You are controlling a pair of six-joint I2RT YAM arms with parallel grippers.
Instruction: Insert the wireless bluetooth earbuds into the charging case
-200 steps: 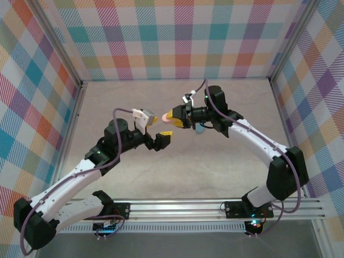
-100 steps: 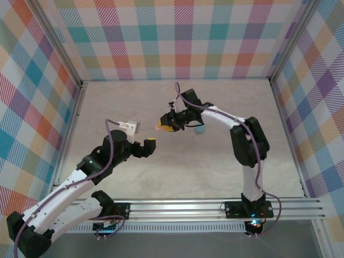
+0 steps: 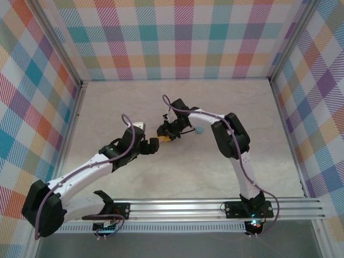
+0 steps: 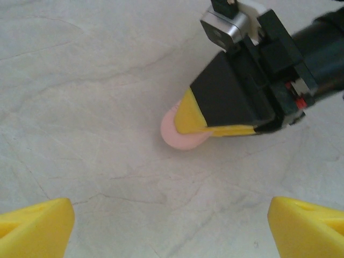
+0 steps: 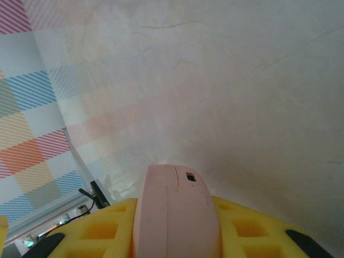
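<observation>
Seen from above, the left tool (image 3: 152,144) sits near the middle of the tabletop (image 3: 215,172), with the right tool (image 3: 163,132) just beside it at 2 o'clock. A charging case (image 4: 181,141) sits in the right tool, sticking out toward 8 o'clock, opposite the left tool. A second case (image 3: 199,129) lies on the tabletop at 3 o'clock of the right tool, just beside its arm.

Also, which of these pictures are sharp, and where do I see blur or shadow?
Top view: evenly lit, sharp. Left wrist view: the case and the right gripper holding it are sharp, with a soft shadow below; the left fingertips in the lower corners are blurred. Right wrist view: the case is near and slightly soft, the table behind looks hazy.
</observation>
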